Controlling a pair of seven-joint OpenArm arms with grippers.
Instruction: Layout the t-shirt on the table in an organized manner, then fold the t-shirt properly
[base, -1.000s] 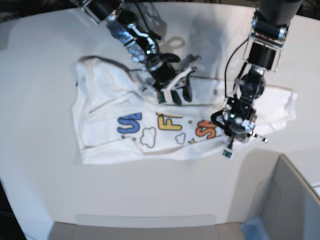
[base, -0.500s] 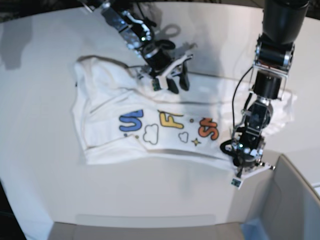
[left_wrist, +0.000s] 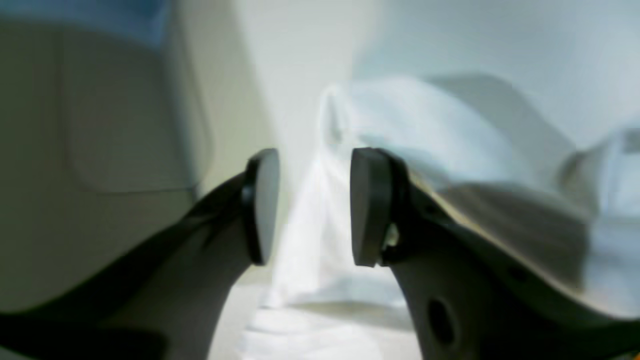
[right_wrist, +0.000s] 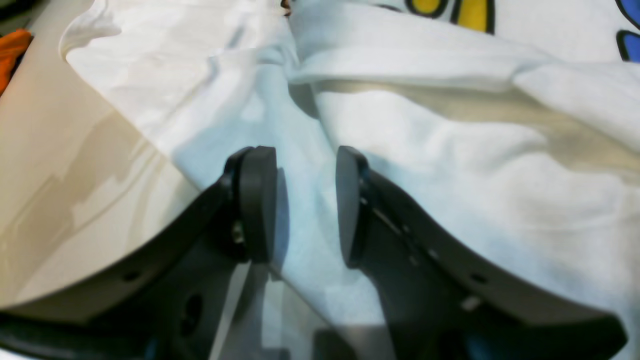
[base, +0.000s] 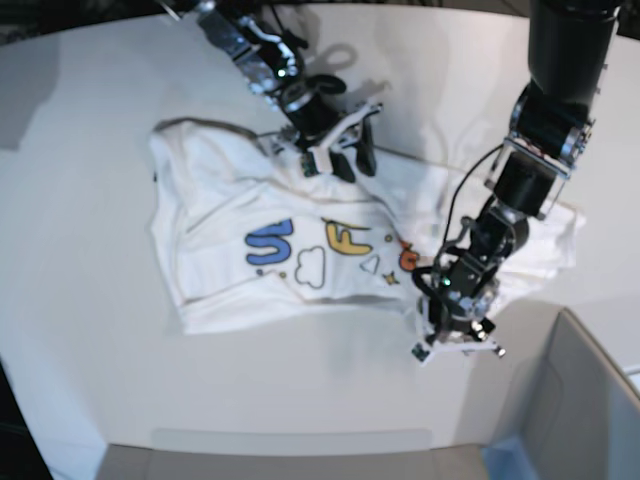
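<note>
The white t-shirt (base: 220, 220) lies rumpled on the white table (base: 90, 150), its blue and yellow letters facing up. The orange letter is mostly buried in a bunched fold at the front right. My left gripper (base: 452, 335) hangs over that bunched hem. In its wrist view the left gripper (left_wrist: 312, 200) is open, with a ridge of t-shirt (left_wrist: 400, 115) showing beyond the gap. My right gripper (base: 350, 160) sits at the shirt's far edge. It is open too (right_wrist: 306, 200), its pads just above wrinkled t-shirt (right_wrist: 425, 150) with nothing pinched.
A grey box (base: 580, 400) with a blue corner (base: 505, 455) stands at the front right, close beside the left gripper, and fills the left of the left wrist view (left_wrist: 100, 125). Bare table (right_wrist: 75, 200) lies beyond the right gripper.
The left gripper slid left along the front hem and its jaws spread apart. The shirt's right front bunched leftward, covering most of the orange letter. The right gripper barely moved.
</note>
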